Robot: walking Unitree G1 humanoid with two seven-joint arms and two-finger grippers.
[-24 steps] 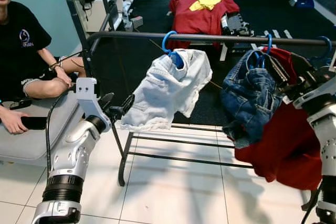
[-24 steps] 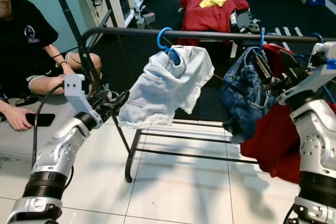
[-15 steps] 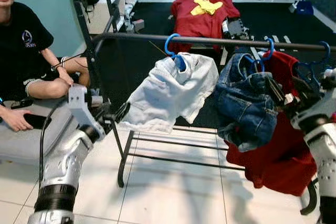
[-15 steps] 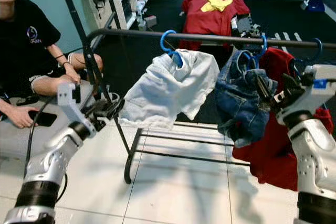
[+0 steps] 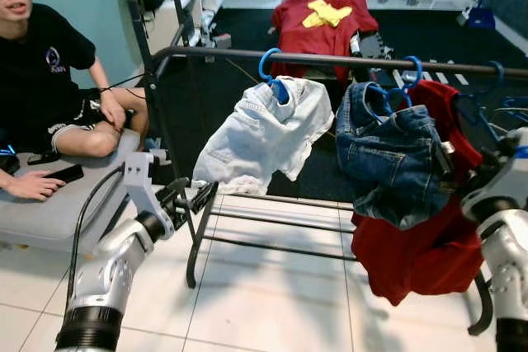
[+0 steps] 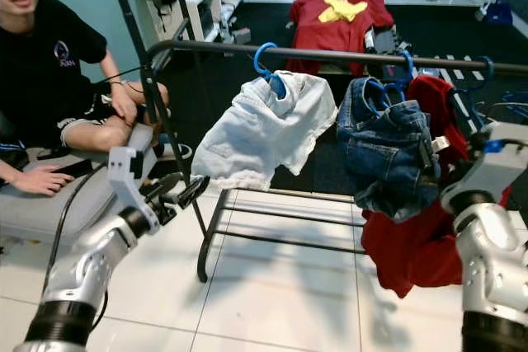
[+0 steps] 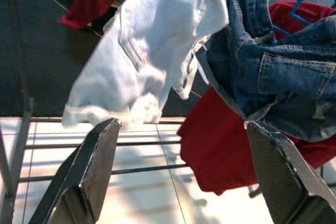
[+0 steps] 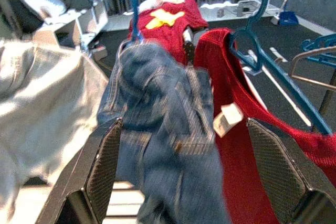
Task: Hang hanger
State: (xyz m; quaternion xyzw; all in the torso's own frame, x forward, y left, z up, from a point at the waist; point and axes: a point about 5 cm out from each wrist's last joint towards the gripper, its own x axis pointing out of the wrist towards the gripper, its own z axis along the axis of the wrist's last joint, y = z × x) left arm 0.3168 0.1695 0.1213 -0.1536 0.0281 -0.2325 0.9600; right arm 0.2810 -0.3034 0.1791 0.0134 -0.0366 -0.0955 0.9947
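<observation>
Hanging on rack rail [image 5: 346, 61]: blue hanger [image 5: 408, 80] with denim jeans [image 5: 388, 162], red shirt [image 5: 421, 245] just behind, white tag on jeans unreadable. Pale shorts [image 5: 264, 133] on second blue hanger [image 5: 268, 72] beside. My right hand [image 8: 181, 177] fingers apart, empty, facing jeans. My left hand [image 5: 191, 195] apart, empty, low near rack leg. Person [image 5: 49, 80] seated left.

On the rail [image 5: 330, 61] before us hang three garments in a row: shorts [image 5: 262, 133] to the left, jeans [image 5: 394, 162] in the middle, a shirt [image 5: 421, 245] to the right, partly behind the jeans. Our left hand [image 5: 195, 197] sits low, left of the shorts; our right hand [image 6: 450, 150] is beside the jeans and shirt. A person [image 5: 49, 80] sits far left. Behind the rail another shirt [image 5: 318, 18] is draped.
</observation>
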